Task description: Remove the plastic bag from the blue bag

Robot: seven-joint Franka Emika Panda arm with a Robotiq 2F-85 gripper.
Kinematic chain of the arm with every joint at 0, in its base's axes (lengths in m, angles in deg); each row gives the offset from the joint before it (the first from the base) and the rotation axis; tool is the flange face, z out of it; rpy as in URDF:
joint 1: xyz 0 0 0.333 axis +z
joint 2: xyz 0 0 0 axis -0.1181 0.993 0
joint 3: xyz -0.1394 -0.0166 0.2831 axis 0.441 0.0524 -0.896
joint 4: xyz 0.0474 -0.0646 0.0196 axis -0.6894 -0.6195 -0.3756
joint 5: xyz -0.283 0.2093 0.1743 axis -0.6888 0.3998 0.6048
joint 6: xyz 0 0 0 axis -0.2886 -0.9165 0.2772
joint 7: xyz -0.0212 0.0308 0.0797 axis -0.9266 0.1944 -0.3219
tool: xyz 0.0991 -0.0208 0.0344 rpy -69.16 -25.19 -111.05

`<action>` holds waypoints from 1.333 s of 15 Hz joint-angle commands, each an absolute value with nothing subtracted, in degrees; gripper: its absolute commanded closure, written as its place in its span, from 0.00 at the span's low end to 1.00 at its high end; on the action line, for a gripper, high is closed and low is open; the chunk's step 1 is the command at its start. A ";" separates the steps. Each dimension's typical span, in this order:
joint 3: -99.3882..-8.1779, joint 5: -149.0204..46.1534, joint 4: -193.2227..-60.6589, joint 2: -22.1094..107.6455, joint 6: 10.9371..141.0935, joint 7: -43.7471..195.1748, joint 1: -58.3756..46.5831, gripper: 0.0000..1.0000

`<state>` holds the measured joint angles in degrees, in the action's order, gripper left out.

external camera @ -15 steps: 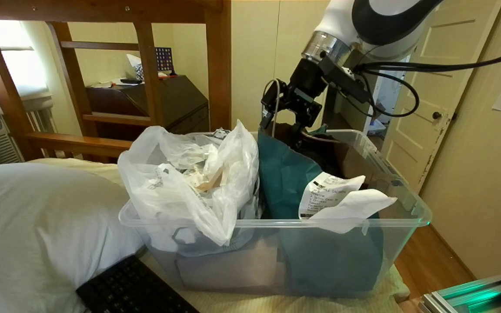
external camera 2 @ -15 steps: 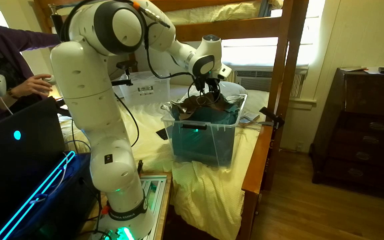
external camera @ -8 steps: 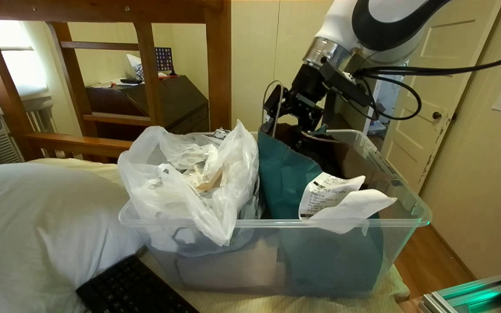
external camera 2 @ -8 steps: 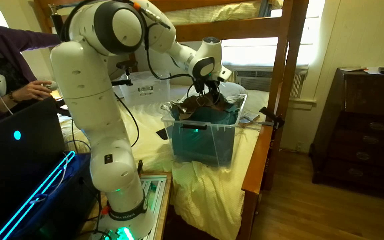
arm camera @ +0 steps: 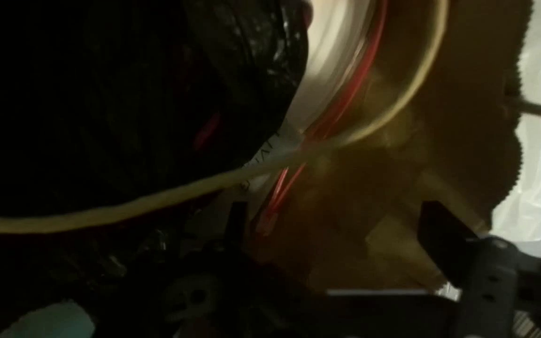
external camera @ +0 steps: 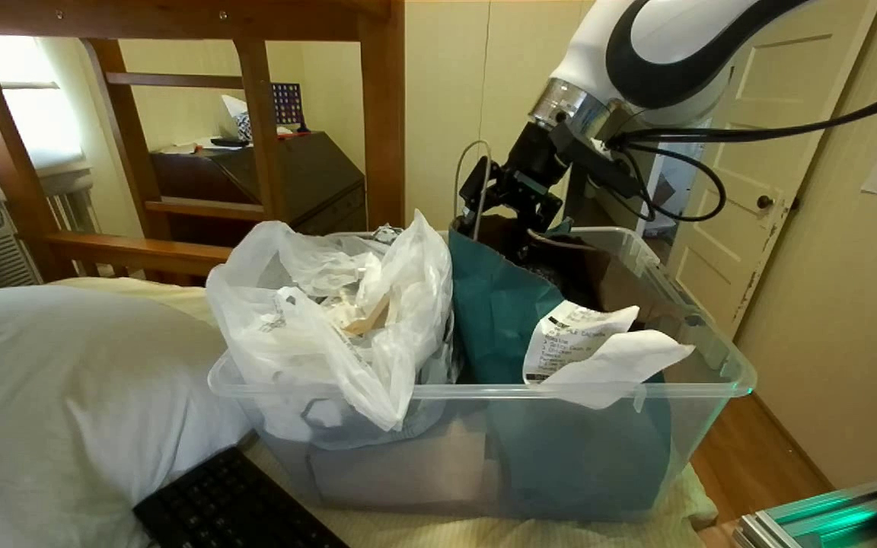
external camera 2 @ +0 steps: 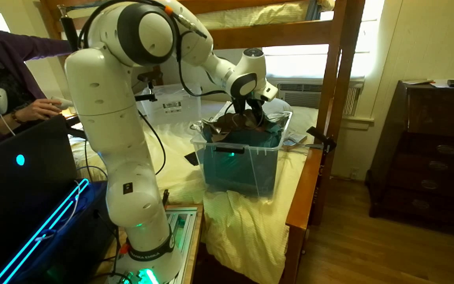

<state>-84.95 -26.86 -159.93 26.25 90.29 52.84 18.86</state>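
The blue paper bag stands upright and open in a clear plastic bin; it also shows through the bin wall in an exterior view. A dark shiny plastic bag lies inside it, at the upper left of the wrist view, with red strips and a white round item beside it. My gripper is open and points down into the blue bag's mouth. One finger is by the dark bag, the other near the brown inner wall. Brown paper and part of the red strips show between them. The fingertips are hidden in both exterior views.
A white plastic bag fills the bin beside the blue bag. A cord handle loops across the wrist view. A white receipt hangs on the blue bag. A keyboard and a pillow lie on the bed. A person stands behind.
The arm has moved down and slightly forward, so my gripper sits a little deeper in the blue bag's mouth. The bag's near rim has shifted slightly. Nothing has been taken hold of.
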 commanded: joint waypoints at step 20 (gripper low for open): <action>-78.57 -37.27 -139.05 43.45 72.22 41.37 22.26 0.45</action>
